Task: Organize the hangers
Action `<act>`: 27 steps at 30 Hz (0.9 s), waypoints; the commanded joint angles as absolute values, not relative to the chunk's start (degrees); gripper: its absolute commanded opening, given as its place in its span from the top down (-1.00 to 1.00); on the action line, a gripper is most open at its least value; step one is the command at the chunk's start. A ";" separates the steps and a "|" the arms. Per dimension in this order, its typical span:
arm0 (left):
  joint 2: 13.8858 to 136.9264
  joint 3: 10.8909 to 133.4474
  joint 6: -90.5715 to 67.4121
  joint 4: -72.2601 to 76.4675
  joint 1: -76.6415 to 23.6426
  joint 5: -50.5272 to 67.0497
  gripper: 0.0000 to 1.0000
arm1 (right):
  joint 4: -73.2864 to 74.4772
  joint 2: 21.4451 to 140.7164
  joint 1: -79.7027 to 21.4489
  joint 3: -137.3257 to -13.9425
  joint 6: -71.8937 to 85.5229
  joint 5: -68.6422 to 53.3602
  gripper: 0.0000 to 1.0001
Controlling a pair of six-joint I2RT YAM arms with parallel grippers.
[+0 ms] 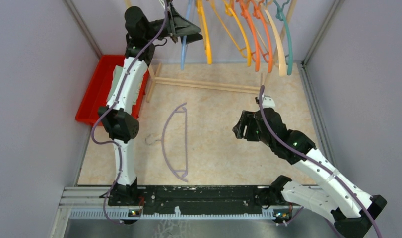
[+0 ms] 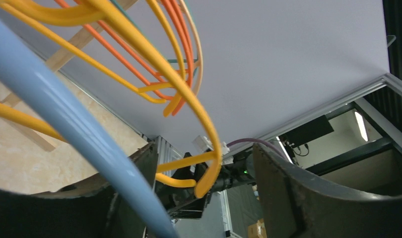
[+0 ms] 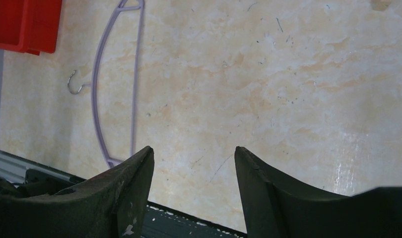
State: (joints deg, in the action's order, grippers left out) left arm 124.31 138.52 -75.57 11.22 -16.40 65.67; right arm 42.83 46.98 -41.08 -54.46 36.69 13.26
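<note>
Hangers dangle right of the spread left gripper; lavender hanger lies flat left of the unclenched, empty right gripper. Light, springy, probably slick: pinch its straight bar

The top external camera sits above and behind the arm bases and looks down over the whole table toward the far wall. The left wrist camera is high at the far left, very close to the hanging hangers, and faces up and rightward past the light blue hanger. The right wrist camera hovers over the table's right middle, facing down and left. It shares the lavender hanger and red bin with the top view.
</note>
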 commanded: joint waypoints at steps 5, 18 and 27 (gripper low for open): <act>116.73 136.97 -63.73 5.55 -12.58 65.97 -0.99 | 40.37 46.47 -40.25 -53.62 37.70 11.99 -0.22; 113.54 131.19 -35.81 -21.73 -9.30 49.85 -0.99 | 40.86 46.17 -40.25 -53.86 37.52 12.09 -0.22; 100.19 116.26 -19.23 -30.65 -8.58 25.52 -0.99 | 41.41 45.67 -40.25 -52.57 37.22 12.12 -0.23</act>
